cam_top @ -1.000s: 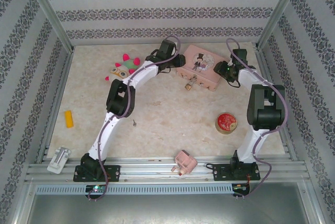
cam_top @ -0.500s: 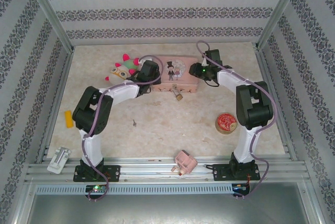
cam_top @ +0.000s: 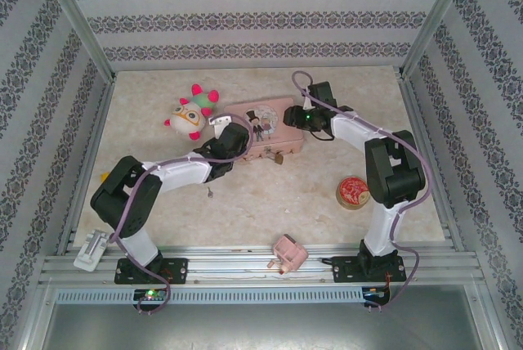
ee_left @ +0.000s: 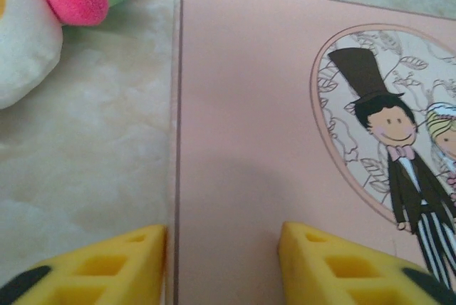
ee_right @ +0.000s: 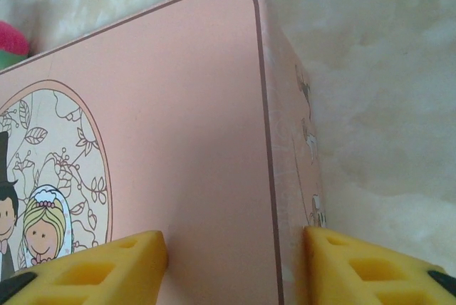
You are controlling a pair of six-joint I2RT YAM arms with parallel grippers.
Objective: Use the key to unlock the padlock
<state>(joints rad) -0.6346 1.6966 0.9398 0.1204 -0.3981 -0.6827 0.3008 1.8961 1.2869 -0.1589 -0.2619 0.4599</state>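
Observation:
The pink illustrated tin [cam_top: 263, 125] lies mid-table, a little toward the back. The tiny brass padlock [cam_top: 279, 156] hangs at its near side. The small dark key [cam_top: 210, 194] lies alone on the table, nearer than the tin. My left gripper [cam_top: 231, 133] is open at the tin's left end. In the left wrist view [ee_left: 222, 248] one yellow finger is beside the tin's edge and the other is over the lid [ee_left: 249, 141]. My right gripper [cam_top: 304, 118] is open at the tin's right end. In the right wrist view [ee_right: 235, 248] its fingers straddle the lid's edge [ee_right: 265, 141] and side wall.
A plush toy [cam_top: 189, 113] sits just left of the tin. A round red tin [cam_top: 353, 192] lies near the right arm. A pink plug-like block [cam_top: 288, 252] and a grey-white part [cam_top: 91, 248] rest on the near rail. Patterned walls enclose the table.
The tin has slid left and nearer, turning slightly, with both grippers at its ends. The padlock moved with it. Both sets of jaws have widened. The key has stayed put.

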